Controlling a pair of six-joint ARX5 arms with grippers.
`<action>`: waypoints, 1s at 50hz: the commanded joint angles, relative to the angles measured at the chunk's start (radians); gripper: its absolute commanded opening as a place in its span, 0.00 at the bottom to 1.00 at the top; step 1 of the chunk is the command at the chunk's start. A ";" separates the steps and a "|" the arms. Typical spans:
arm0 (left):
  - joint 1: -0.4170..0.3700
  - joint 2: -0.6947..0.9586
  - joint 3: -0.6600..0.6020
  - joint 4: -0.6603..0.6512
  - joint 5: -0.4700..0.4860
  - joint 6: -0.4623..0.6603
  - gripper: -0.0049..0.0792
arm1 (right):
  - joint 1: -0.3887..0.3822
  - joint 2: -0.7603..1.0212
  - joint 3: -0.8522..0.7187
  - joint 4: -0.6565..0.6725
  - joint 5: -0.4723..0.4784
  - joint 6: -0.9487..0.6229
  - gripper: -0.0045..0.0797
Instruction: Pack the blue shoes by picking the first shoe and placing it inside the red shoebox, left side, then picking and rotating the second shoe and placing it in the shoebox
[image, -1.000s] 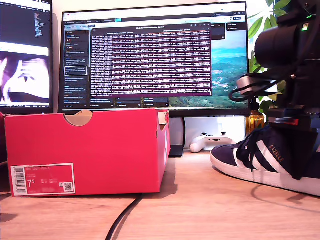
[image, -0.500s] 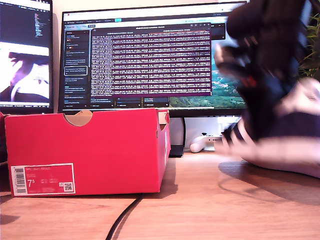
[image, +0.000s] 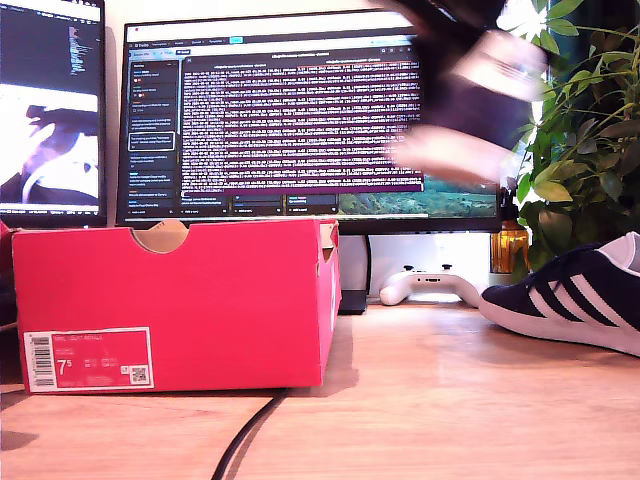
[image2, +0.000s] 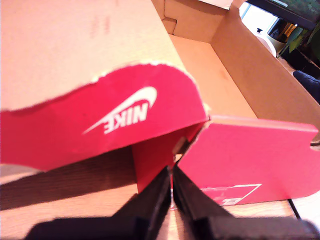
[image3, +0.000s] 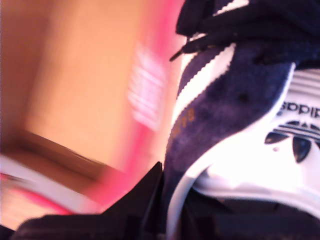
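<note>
Wooden desk surface (image: 430, 400) carries the whole scene, with two monitors behind it. Starting from the fingers: my second gripper (image3: 165, 200) is clamped on the heel end of the first blue shoe (image3: 235, 100), one dark finger (image3: 145, 195) lying against the suede just beside the white heel tab. In the exterior view this shoe (image: 450, 110) is only a blur, lifted high in front of the big monitor (image: 300, 120), above the desk and toward that view's right of the red shoebox (image: 180, 300). I cannot tell its long axis exactly from the blur. I judge the coming move needs it carried toward the exterior view's left and then lowered through the open top, with its length along the box. My first gripper (image2: 171, 187) has its fingers pressed together on a red flap of the shoebox (image2: 240, 150), so it seems to hold the box steady; the interior (image2: 210, 80) looks bare. The second blue shoe (image: 565, 300) rests on the desk at the exterior view's right, well apart from the box. Between them near the monitor foot lies a white game controller (image: 432, 283), a plant (image: 580, 130) stands behind, and a black cable (image: 245, 440) runs out from under the box; none of them lies in the high path.
</note>
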 joint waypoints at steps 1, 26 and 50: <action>-0.002 0.005 -0.030 0.013 0.003 0.000 0.03 | 0.035 -0.010 0.031 0.062 0.000 0.040 0.04; -0.002 0.005 -0.030 0.005 0.005 0.000 0.03 | 0.183 0.109 0.031 0.395 0.003 0.237 0.04; -0.002 0.005 -0.030 0.005 0.005 0.008 0.03 | 0.246 0.318 0.130 0.504 0.003 0.334 0.04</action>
